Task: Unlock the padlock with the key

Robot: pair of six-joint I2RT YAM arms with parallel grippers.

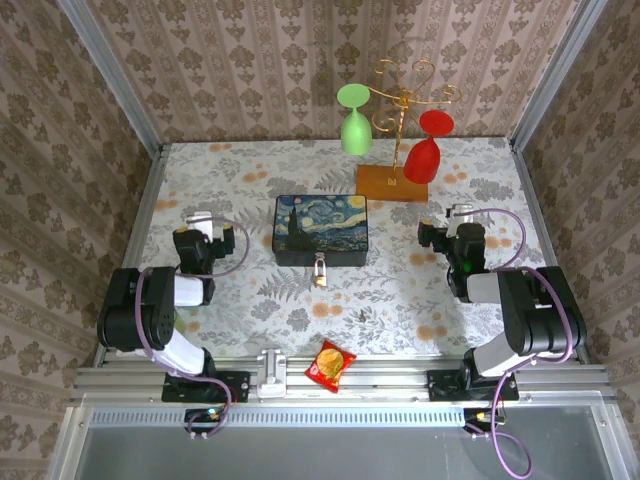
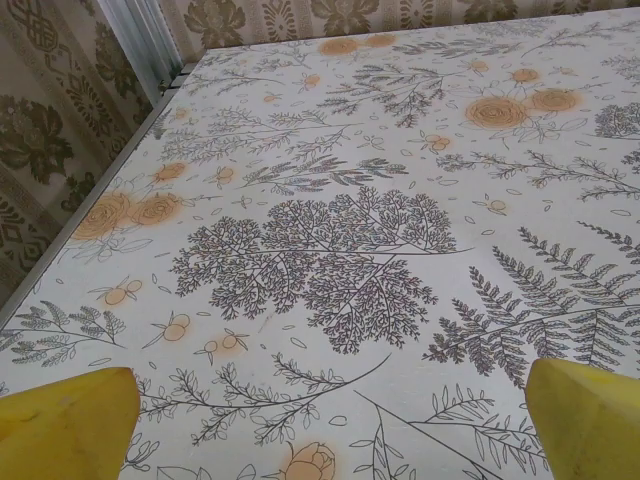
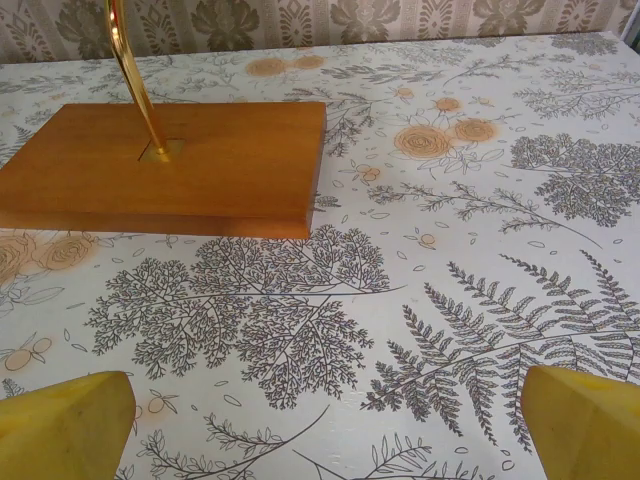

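Left hand [image 2: 330, 428] and right hand [image 3: 326, 428] hover wide open.

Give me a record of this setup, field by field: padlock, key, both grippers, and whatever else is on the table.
padlock: at the front of the Starry Night box
key: dark piece on the table, nearer and right of the padlock, untouched
left gripper: open, empty, left of the box
right gripper: open, empty, right of the box, facing the wooden base
snack packet: at the table's near edge
rack: far side, green glass and red glass hanging inverted
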